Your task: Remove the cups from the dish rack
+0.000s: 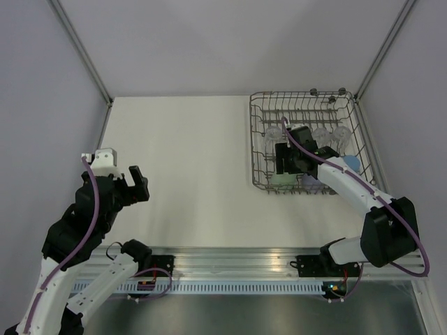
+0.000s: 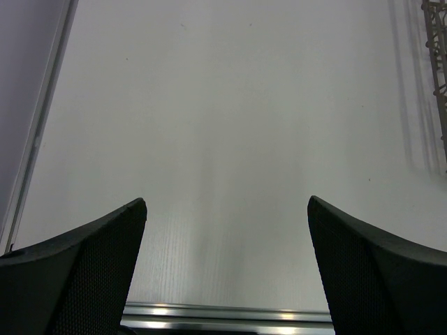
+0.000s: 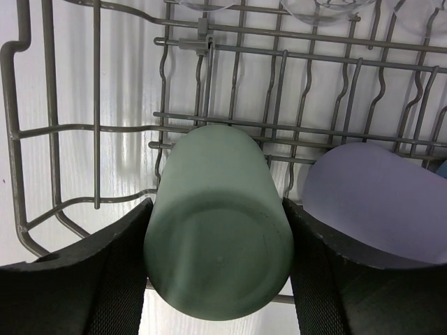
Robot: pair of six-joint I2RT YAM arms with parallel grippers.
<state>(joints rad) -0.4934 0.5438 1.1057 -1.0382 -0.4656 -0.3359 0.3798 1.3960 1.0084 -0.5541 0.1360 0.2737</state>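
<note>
The grey wire dish rack (image 1: 254, 139) stands at the table's far right. In it a mint green cup (image 1: 282, 179), a lavender cup (image 1: 307, 183) and a blue cup (image 1: 351, 163) sit bottom-up along the near side. Clear cups (image 1: 320, 134) stand in the row behind. My right gripper (image 1: 288, 166) reaches down into the rack. In the right wrist view its jaws (image 3: 217, 204) press both sides of the mint green cup (image 3: 218, 237), with the lavender cup (image 3: 370, 195) just to the right. My left gripper (image 1: 136, 183) is open and empty over the table at the left.
Rack wires (image 3: 56, 129) and upright tines surround the held cup closely. Clear cup rims (image 3: 321, 8) show behind the tines. The rack's corner (image 2: 440, 70) shows at the right edge of the left wrist view. A metal rail (image 1: 230, 262) runs along the table's near edge.
</note>
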